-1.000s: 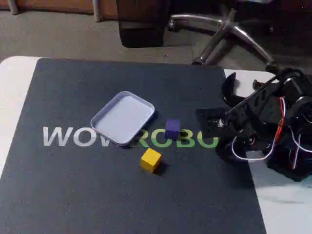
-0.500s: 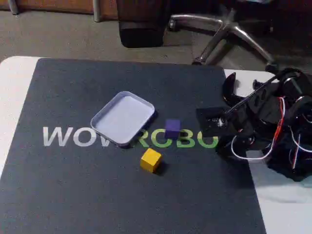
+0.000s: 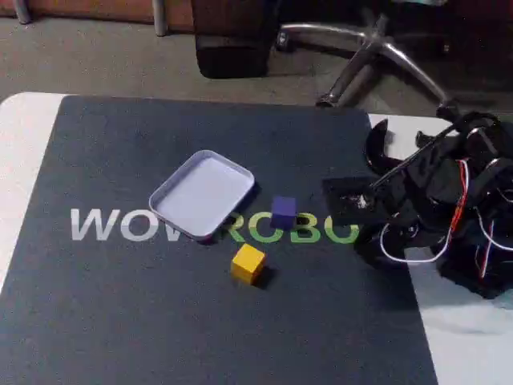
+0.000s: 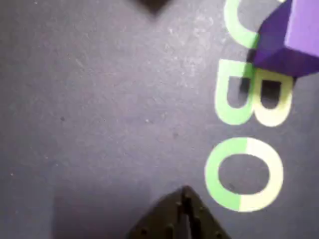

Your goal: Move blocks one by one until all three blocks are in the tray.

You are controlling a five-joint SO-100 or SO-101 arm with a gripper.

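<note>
Two blocks lie on the dark mat (image 3: 160, 321) covering the bench (image 3: 24, 136), and one tray. In the wrist view the hand (image 4: 183, 211) shows as a dark tip at the bottom edge, its two fingers pressed together with nothing between them. Beyond it sits the purple block (image 4: 291, 42) on the green lettering (image 4: 244, 174). The fixed view adds the yellow block (image 3: 248, 262), farther from the hand (image 3: 341, 200), and farthest the tray (image 3: 202, 194), holding no blocks.
</note>
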